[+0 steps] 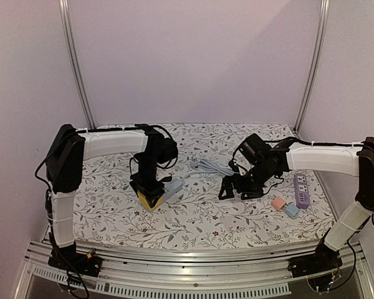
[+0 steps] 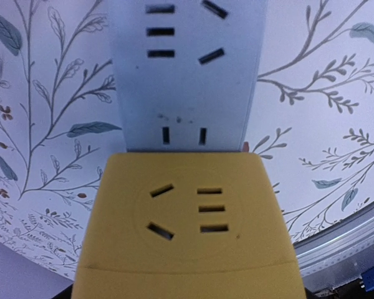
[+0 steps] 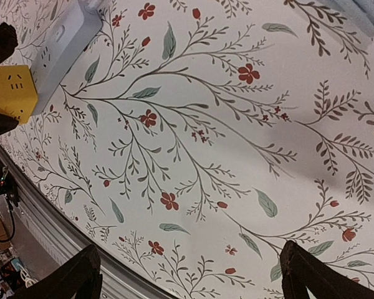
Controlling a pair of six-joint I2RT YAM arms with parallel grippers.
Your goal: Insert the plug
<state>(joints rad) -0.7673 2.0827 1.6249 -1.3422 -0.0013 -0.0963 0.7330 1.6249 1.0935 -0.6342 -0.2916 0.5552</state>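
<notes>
Nothing to read here, no word, brand or number on show. The yellow block (image 2: 187, 218) faces the camera with bare slots only, and so does the pale strip (image 2: 184, 68) touching its far edge. The purple strip (image 1: 301, 190) is too small to make out any marking. The cloth (image 3: 237, 156) carries only printed flowers.
</notes>
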